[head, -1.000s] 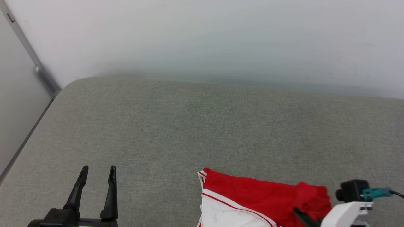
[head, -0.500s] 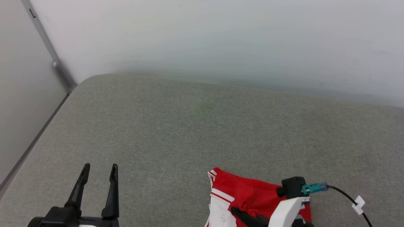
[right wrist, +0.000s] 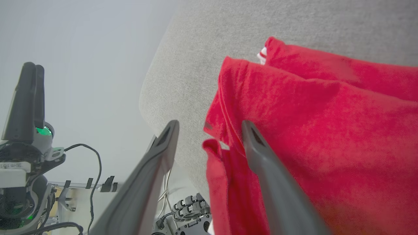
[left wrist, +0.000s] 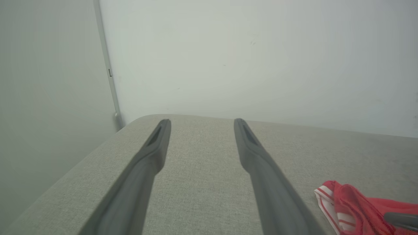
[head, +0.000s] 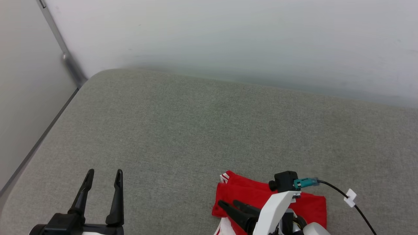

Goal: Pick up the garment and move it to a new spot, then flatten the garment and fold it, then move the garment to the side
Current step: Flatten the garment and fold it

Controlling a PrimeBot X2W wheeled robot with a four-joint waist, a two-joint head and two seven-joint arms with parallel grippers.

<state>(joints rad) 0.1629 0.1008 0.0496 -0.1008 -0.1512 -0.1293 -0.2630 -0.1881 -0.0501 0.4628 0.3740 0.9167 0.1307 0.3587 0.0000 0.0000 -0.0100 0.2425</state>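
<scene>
Holding anything in that right gripper point(right wrist: 209, 125)?

No. Its two fingers stand wide apart, and nothing is pinched between them. One finger lies over the red jersey point(right wrist: 326, 124); the other sticks out past the cloth's edge.

Where does the jersey lie?

Bunched in folds at the near edge of the grey padded surface point(head: 196, 130), to my right of middle, with a bit of red-and-white striped trim point(head: 224, 177) poking out at its far left corner. Whether it hangs over that edge I cannot tell.

And your left gripper point(head: 104, 171)?

Open too and empty, hovering above bare grey fabric well apart from the jersey, fingers pointing toward the white wall point(head: 228, 39).

Anything else near the cloth?

A black cable point(head: 362, 214) with a white tag point(head: 350, 196) runs from the teal plug point(head: 305, 182) on my right wrist and passes just beyond the jersey's far right corner.
</scene>
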